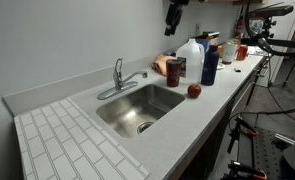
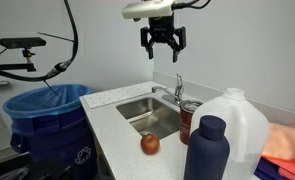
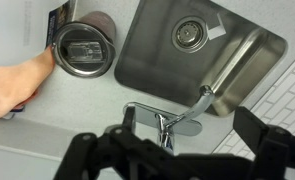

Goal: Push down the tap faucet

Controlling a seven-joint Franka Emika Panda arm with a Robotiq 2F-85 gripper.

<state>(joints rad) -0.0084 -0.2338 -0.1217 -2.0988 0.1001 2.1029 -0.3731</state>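
Chrome tap faucet (image 3: 167, 120) stands lower down and off to one side of the jaws, well apart from them. Gripper (image 2: 163, 50) hangs above the steel sink (image 2: 137, 112), jaws spread wide and holding nothing.

— What's on the desk (image 1: 207, 105) besides your job?
— I see a steel sink basin (image 1: 127, 108) sunk into it, with a round drain (image 3: 189, 34). A white tiled mat (image 1: 72, 145) lies beside the basin.
— And on the other side?
— A red apple (image 2: 149, 144) near the front edge, a dark blue bottle (image 2: 207, 150) just beside a white plastic jug (image 2: 239, 120), and a dark tumbler (image 3: 82, 48) with a clear lid next to something orange (image 3: 12, 88).
— Off the desk?
— A blue bin (image 2: 42, 115) with a blue liner stands at its end.
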